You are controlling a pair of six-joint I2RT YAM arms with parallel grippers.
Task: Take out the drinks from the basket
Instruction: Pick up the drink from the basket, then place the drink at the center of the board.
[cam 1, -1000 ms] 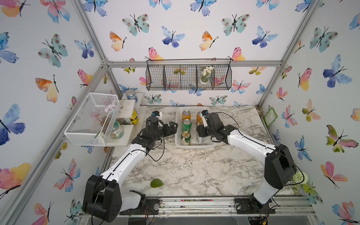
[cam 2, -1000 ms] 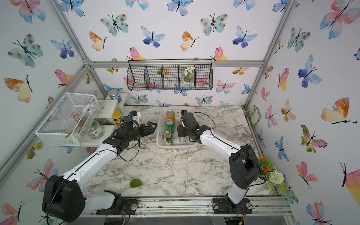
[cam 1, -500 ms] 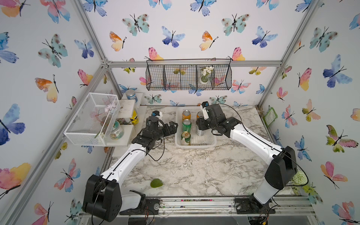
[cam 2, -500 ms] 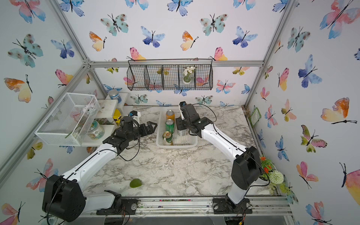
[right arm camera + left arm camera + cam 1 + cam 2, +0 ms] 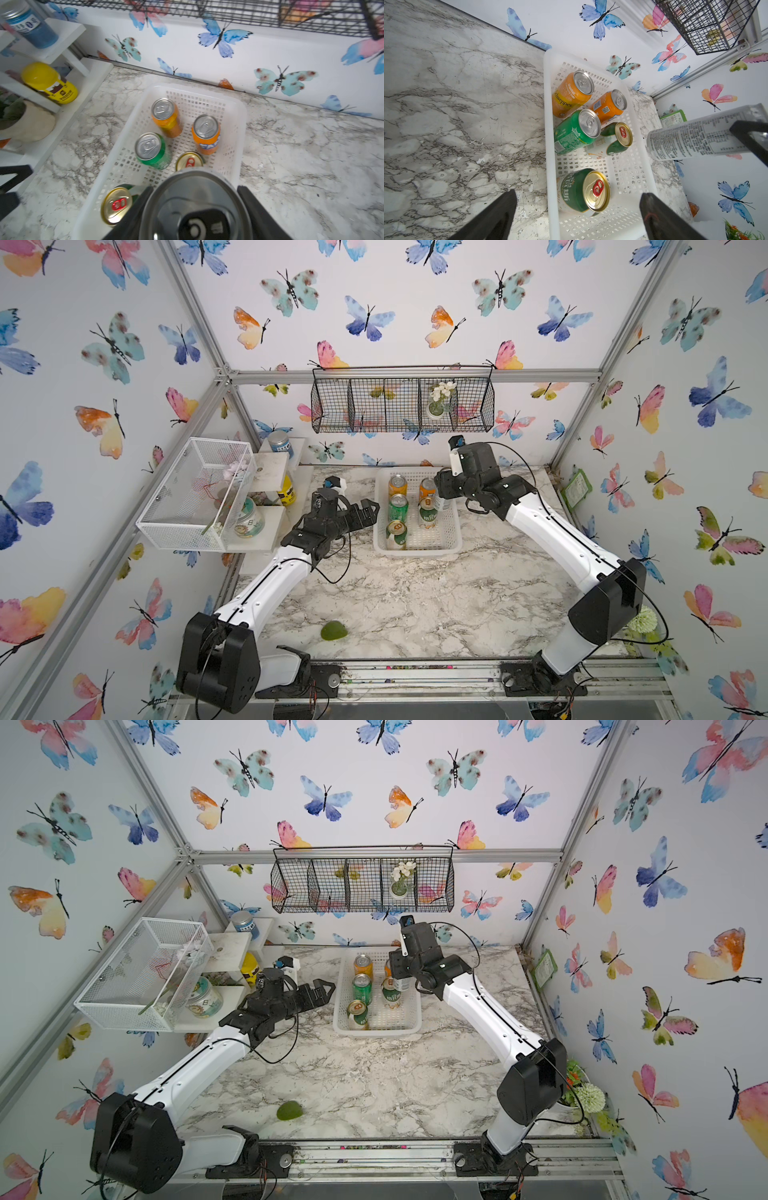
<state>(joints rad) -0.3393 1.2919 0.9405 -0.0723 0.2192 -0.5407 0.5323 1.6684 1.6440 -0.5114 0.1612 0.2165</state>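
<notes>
Found right end effector (image 5: 194,199) clamped on the slim silver can (image 5: 691,137), held over the right side of the basket (image 5: 417,549). Could see only the can's blurred top from the right wrist. In both top views found it mostly hidden behind the end effector. Judged its base probably clear of the basket floor, going by the left wrist view.

Counted five inside: two orange cans (image 5: 397,486), one green can (image 5: 398,508), two gold-topped cans (image 5: 396,534), one of these half covered by the silver can from the right wrist.

Found left end effector (image 5: 371,510) spread wide and empty, just beside the basket over the worktop (image 5: 415,605). Saw only its fingertips (image 5: 500,212) in its own wrist view, cut off at the frame edge.
</notes>
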